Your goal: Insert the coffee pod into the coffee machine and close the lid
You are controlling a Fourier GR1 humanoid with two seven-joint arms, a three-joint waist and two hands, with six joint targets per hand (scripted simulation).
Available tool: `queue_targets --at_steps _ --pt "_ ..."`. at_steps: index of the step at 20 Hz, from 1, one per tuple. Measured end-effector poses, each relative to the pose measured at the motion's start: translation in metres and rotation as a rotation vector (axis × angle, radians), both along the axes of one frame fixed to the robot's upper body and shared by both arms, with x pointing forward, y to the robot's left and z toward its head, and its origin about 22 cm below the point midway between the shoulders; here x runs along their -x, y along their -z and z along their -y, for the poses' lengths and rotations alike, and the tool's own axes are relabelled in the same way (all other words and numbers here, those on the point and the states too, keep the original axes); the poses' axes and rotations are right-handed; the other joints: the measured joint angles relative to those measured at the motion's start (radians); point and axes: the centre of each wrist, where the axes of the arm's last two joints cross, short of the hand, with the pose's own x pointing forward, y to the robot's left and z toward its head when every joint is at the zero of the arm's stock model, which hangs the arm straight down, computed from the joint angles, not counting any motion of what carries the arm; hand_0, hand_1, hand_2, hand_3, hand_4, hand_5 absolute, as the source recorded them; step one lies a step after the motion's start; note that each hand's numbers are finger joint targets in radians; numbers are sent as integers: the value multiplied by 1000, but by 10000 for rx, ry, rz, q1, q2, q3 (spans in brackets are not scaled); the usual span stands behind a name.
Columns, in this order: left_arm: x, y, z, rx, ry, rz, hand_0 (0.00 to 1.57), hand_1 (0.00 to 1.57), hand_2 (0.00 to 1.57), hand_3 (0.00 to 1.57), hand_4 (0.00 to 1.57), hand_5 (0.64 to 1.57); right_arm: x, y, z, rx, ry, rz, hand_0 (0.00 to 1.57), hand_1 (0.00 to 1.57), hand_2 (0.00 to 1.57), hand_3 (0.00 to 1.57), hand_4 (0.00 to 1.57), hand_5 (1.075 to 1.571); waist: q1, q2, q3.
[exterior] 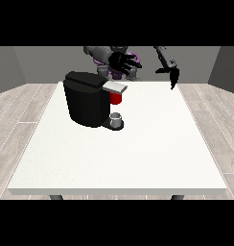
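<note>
The black coffee machine [86, 101] stands on the left half of the white table [138, 153], towards the back. Its grey lid [115, 87] juts out to the right, with a red thing at the machine [115, 98] just under it. A small grey thing [116, 119] sits on the machine's base below. The hand at the view's left [122, 61] hovers above and behind the lid, fingers spread and holding nothing. The hand at the view's right [173, 76] hangs over the table's far right edge, fingers pointing down and relaxed, holding nothing.
Bare white tabletop stretches in front of and to the right of the machine. Wooden floor surrounds the table, and grey walls stand behind the robot.
</note>
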Motion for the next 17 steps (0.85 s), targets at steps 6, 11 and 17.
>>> queue_targets --at_steps 6,11,17 --pt "0 8 6 110 45 41 0 0 0 0 270 1571 1 -10 -21 9 -589 237 0 0 0 0 440 1571 20 -46 -2" --pt "9 20 10 146 242 -47 0 0 0 0 168 1571 10 7 -29 73 -1278 82 0 0 0 0 487 1571 74 -200 -3" --pt "7 23 16 144 266 -51 0 0 0 0 168 1571 33 44 -40 451 -2943 125 0 0 0 0 461 1571 77 -232 -1"
